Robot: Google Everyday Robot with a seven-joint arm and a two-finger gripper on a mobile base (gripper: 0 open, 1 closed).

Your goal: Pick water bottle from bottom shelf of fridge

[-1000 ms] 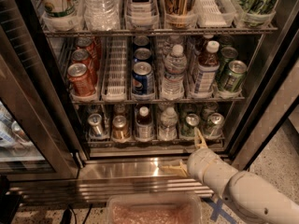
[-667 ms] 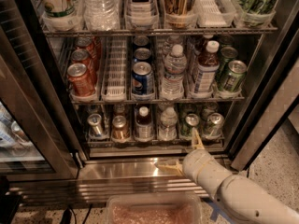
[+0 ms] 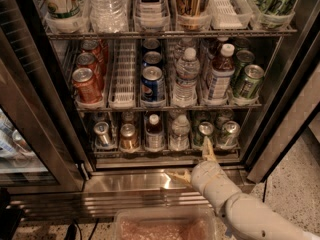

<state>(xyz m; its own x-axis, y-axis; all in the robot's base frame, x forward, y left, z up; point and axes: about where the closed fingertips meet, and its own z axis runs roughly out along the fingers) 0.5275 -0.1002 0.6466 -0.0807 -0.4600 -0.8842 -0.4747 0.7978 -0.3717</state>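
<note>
The water bottle (image 3: 179, 132) is small, clear and ribbed with a white cap. It stands in the middle-right lane of the bottom shelf (image 3: 165, 155) of the fridge (image 3: 131, 182). My gripper (image 3: 193, 162) is open, just in front of and below the shelf edge, slightly right of the bottle and not touching it. One finger (image 3: 208, 149) points up in front of a green can (image 3: 204, 131). The other finger points left over the steel base. A dark-liquid white-capped bottle (image 3: 154, 132) stands left of the water bottle.
Cans (image 3: 103, 134) fill the other bottom lanes. The middle rack holds a taller water bottle (image 3: 186, 77), Pepsi cans (image 3: 152, 83), red cans (image 3: 86, 84) and green cans (image 3: 248, 81). The open glass door (image 3: 30, 134) stands at left. A clear bin (image 3: 165, 226) sits below.
My arm has moved left and slightly down. The gripper now sits nearer the water bottle's lane. The drinks have not moved.
</note>
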